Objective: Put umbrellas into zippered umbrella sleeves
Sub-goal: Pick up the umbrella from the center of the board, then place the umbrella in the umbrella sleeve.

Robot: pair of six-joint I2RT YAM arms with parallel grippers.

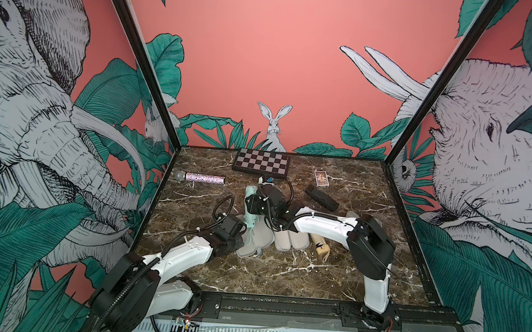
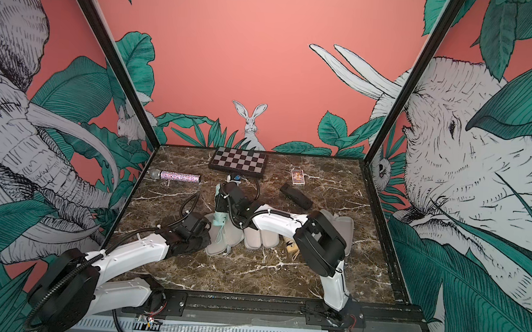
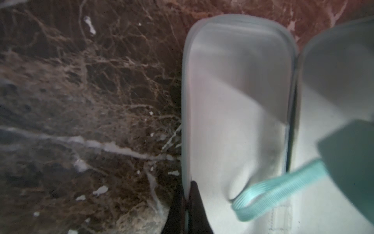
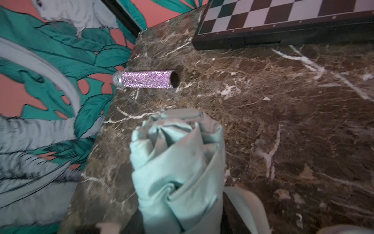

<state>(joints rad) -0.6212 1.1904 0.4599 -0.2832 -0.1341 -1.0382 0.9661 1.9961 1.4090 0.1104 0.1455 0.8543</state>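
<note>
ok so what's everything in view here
mint-edged zippered clamshell sleeve: 1, grey-lined, open, centre
cream zippered clamshell sleeve: 1, open, beside it
third grey-lined sleeve: 1, behind right arm
mint green fabric umbrella: 1, held over mint-edged sleeve
black fabric umbrella: 1, back right
cream fabric umbrella: 1, right of cream sleeve
checkered board box: 1, black-white, back centre
glittery pink microphone: 1, back left
small purple card box: 1, back right
left pincer: 1, black, shut on mint-edged sleeve's rim
right pincer: 1, black, shut on mint umbrella
</note>
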